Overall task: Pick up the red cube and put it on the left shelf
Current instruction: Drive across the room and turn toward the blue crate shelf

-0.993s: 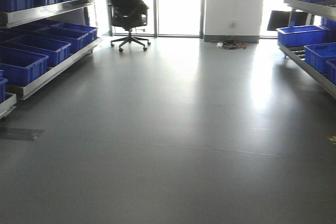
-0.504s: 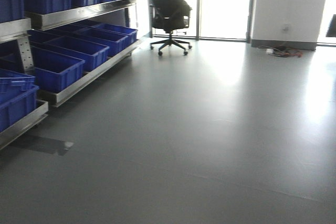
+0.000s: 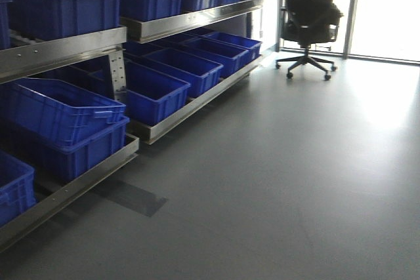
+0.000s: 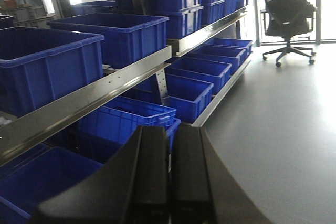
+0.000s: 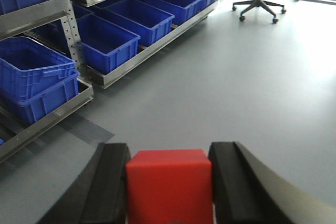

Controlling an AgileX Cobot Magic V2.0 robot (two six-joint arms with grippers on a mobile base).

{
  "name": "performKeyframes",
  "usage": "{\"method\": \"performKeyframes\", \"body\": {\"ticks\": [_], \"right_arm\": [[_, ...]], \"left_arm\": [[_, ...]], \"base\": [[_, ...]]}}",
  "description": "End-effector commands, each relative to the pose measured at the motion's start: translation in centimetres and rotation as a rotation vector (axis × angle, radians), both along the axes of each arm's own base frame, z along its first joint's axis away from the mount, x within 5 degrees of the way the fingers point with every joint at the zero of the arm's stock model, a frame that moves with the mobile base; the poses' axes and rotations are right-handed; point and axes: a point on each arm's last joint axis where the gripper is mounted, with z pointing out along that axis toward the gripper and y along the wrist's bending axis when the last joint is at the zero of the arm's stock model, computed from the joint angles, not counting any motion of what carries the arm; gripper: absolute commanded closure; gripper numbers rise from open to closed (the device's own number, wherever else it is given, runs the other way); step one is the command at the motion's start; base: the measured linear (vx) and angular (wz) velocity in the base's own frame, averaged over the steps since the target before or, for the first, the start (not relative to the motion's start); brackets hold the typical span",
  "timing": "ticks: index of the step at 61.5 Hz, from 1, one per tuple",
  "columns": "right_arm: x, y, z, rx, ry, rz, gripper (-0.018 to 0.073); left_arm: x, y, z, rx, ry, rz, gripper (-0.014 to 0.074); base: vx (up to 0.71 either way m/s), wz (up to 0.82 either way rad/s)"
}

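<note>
- Right wrist-mounted view: the right gripper point(image 5: 169, 179) has its two black fingers point(image 5: 113, 179) closed against opposite sides of the red cube point(image 5: 169, 195). It holds the cube low in front of the camera, and the firm squeeze looks meant to steady it for carrying.
- Left wrist-mounted view: the left gripper point(image 4: 169, 182) has its fingers pressed together with nothing between them, seemingly tucked out of the way.
- Exterior front-facing view: the left shelf point(image 3: 62, 49) fills the left side. It has steel rails at two levels, and rows of open blue crates point(image 3: 157, 90) sit on both.
- The cube is not yet on the shelf and sits well apart from its rails.
- Open grey floor point(image 3: 295, 181) lies to the right, with an office chair point(image 3: 308, 14) far off by the windows. The jutting lower rail edge looks like the main thing to avoid on approach.
</note>
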Motion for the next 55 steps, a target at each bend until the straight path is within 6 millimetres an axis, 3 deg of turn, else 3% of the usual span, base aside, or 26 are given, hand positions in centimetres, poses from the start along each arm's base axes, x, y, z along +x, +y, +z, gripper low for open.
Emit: {"method": "performKeyframes", "body": {"ticks": [1,55], "right_arm": [[0.09,-0.02,1.75,-0.007,-0.115,0.001,0.0501],[0.09,-0.02,1.75,-0.007,-0.115,0.001,0.0501]], "left_arm": [[0.09,-0.02,0.04,-0.005,-0.062,-0.004,0.0491],[0.09,-0.02,0.04,-0.005,-0.062,-0.004,0.0491]], "base": [[0.52,0.46],[0.46,0.52]]}}
